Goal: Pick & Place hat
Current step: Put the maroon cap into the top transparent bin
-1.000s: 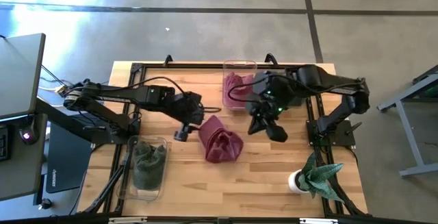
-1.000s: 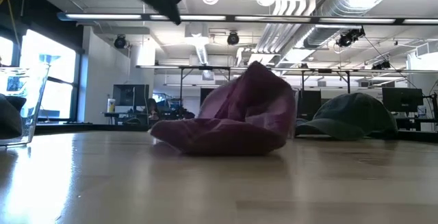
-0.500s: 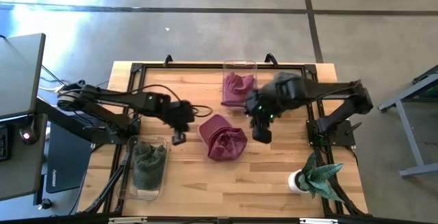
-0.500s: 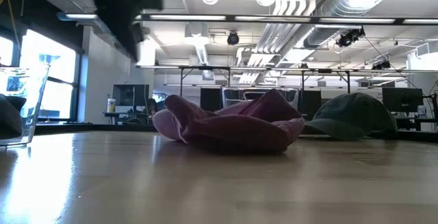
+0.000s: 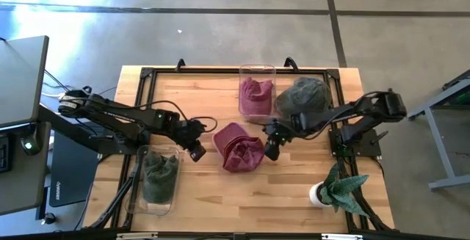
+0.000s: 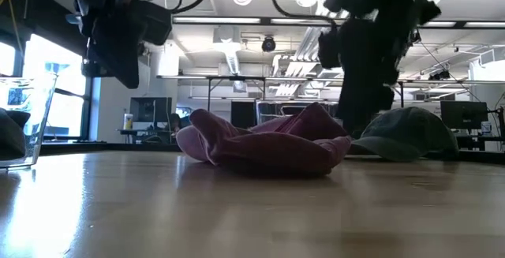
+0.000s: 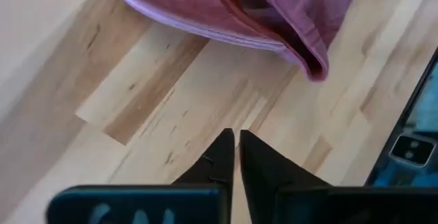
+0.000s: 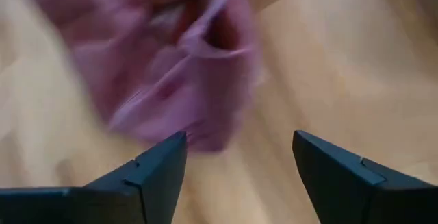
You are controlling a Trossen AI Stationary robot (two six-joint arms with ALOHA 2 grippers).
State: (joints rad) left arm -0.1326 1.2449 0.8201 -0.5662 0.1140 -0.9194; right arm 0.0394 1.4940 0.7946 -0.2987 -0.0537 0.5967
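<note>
A maroon hat point(image 5: 239, 148) lies crumpled on the wooden table near its middle, resting on its folded crown and brim point(image 6: 264, 143). My left gripper point(image 5: 197, 152) hovers just left of it, shut and empty; its wrist view shows the fingertips point(image 7: 237, 138) together over bare wood, short of the hat point(image 7: 226, 11). My right gripper point(image 5: 270, 150) stands at the hat's right edge, open, with its fingers spread above that edge point(image 8: 157, 66) and nothing between them point(image 8: 239, 142).
A dark green hat point(image 5: 302, 95) lies at the far right. A clear bin point(image 5: 255, 93) at the far middle holds another maroon hat. A clear bin point(image 5: 158, 177) at the near left holds a dark green hat. A potted plant point(image 5: 338, 188) stands near right.
The maroon hat, peaked up a second ago, has sagged flat onto the table. My left gripper has drawn back toward the table's left and near edge, away from the hat. My right gripper has come down and leftward, from beside the far bin to the hat's right edge.
</note>
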